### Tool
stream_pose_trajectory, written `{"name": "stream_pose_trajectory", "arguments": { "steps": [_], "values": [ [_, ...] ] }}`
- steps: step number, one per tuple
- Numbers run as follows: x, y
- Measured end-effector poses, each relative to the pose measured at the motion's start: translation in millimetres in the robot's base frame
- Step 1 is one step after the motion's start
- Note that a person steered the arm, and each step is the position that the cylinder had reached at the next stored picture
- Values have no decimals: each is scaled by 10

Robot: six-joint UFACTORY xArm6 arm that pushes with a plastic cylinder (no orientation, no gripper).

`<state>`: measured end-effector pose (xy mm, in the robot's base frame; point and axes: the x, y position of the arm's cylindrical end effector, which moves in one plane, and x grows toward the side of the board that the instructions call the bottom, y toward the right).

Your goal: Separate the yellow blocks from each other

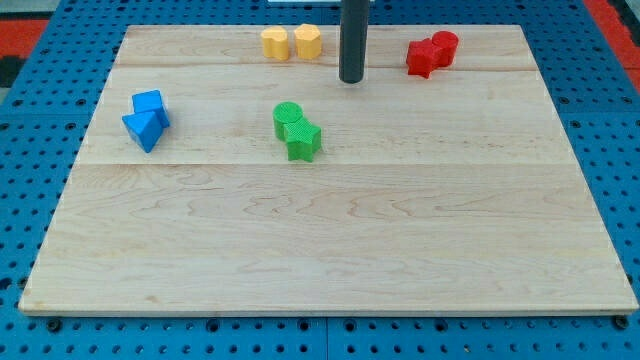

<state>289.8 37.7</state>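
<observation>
One pale wooden board (330,240) carries everything. The dark rod's tip (351,79) (no gripper, it grips nothing) rests near the top edge; just to its left, the yellow hexagonal block (308,42) nearly touches the yellow rounded block (275,43), side by side.

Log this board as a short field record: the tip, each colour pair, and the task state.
tip: my tip rests on the wooden board, to the view's right of the yellow pair, touching neither
yellow blocks: left yellow block and right yellow block, side by side near the view's top
red pair, top right
green pair, centre
blue pair, left
task state: yellows not yet separated
</observation>
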Motion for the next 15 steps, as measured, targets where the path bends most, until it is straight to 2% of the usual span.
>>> {"name": "stream_pose_trajectory", "arguments": {
  "steps": [4,8,9,11,12,14,15],
  "values": [
    [-721,198],
    [-826,199],
    [-607,198],
    [-631,248],
    [-850,120],
    [-920,-992],
    [-468,-1144]
  ]
}}
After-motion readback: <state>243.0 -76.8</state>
